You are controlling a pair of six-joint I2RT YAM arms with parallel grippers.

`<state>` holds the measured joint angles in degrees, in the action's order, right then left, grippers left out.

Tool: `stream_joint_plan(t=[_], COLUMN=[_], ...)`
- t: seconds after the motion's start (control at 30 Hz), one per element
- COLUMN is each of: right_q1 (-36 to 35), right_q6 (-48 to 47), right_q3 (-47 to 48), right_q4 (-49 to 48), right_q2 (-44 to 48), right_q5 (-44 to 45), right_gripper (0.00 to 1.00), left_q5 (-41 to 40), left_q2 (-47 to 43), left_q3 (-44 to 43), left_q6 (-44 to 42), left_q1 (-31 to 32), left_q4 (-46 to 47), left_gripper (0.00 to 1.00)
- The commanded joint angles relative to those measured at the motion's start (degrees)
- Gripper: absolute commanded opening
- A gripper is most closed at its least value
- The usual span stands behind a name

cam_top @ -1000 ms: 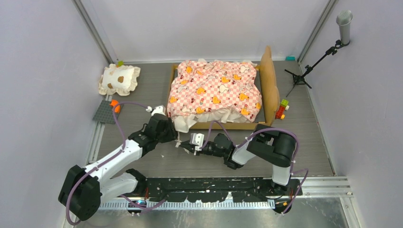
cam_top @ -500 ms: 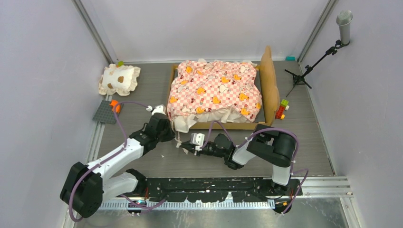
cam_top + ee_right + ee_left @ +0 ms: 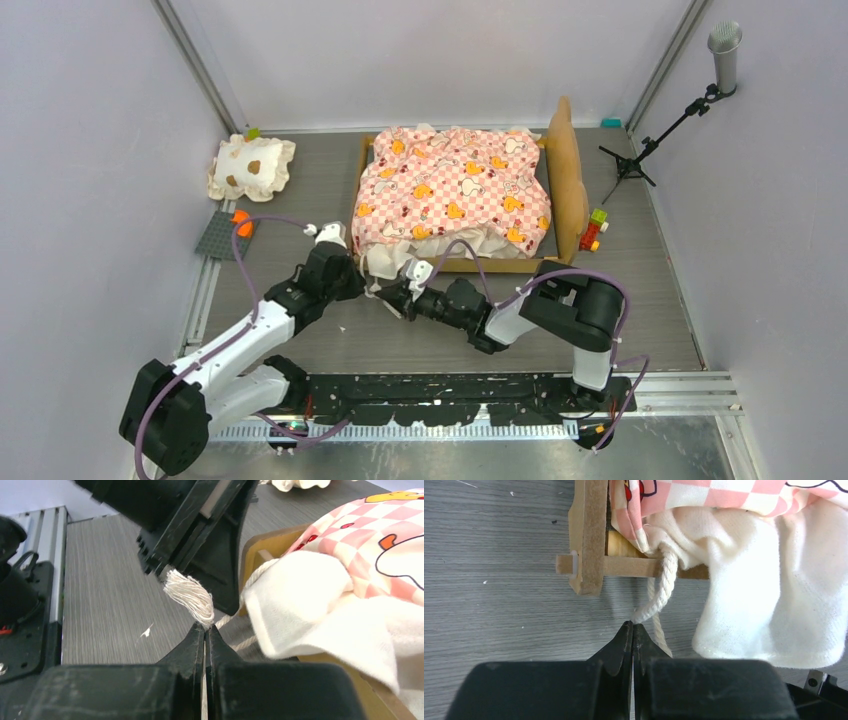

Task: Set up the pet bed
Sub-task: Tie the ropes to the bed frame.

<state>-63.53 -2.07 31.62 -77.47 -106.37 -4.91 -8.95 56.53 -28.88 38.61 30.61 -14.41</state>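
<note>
The pet bed (image 3: 567, 170) is a light-wood frame holding a pink checkered mattress (image 3: 455, 190) with orange animals, its cream ruffle (image 3: 764, 595) spilling over the near-left corner (image 3: 591, 530). A cream cord (image 3: 664, 587) hangs from that corner. My left gripper (image 3: 632, 625) is shut with the cord pinched at its tips. Just right of it, my right gripper (image 3: 205, 627) is shut on a frayed cord end (image 3: 190, 597). In the top view, left gripper (image 3: 368, 285) and right gripper (image 3: 392, 298) nearly touch in front of the bed corner.
A cream spotted pillow (image 3: 251, 167) lies at the back left. Below it sit a grey baseplate (image 3: 220, 237) and an orange brick (image 3: 241, 218). Coloured bricks (image 3: 595, 230) and a microphone stand (image 3: 650, 140) are right of the headboard.
My left gripper has shut on the cord at the bed corner. My right gripper has moved only slightly, carrying the frayed cord end.
</note>
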Motion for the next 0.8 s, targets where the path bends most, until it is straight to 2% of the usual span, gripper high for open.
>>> stream_joint_plan(t=[0.0,0.27,0.43,0.6,0.77], right_q1=[0.26,0.25,0.27,0.31,0.42], right_q6=[6.26,9.22,10.79,12.38,12.53], right_q3=[4.36,8.58,10.65,16.83,19.40], right_q4=[4.24,21.60,25.89,35.41,37.88], right_q2=[2.43,5.97,5.55,3.35,1.60], right_q5=[4.57,9.59,10.88,10.70,10.96], right_gripper=[0.01,0.01,0.01,0.01,0.01], left_q5=[1.14,1.48,1.78,2.39,2.86], left_q2=[-1.49,-2.18,-3.58,-4.55,-5.26], left_q3=[0.92,0.98,0.85,0.80,1.02], left_q6=[-1.03,-1.07,-0.98,-1.04,-1.08], left_q1=[-0.27,-0.29,-0.28,-0.24,-0.22], left_q4=[1.02,0.97,0.11,-0.58,-0.87], left_gripper=[0.00,0.00,0.00,0.00,0.00])
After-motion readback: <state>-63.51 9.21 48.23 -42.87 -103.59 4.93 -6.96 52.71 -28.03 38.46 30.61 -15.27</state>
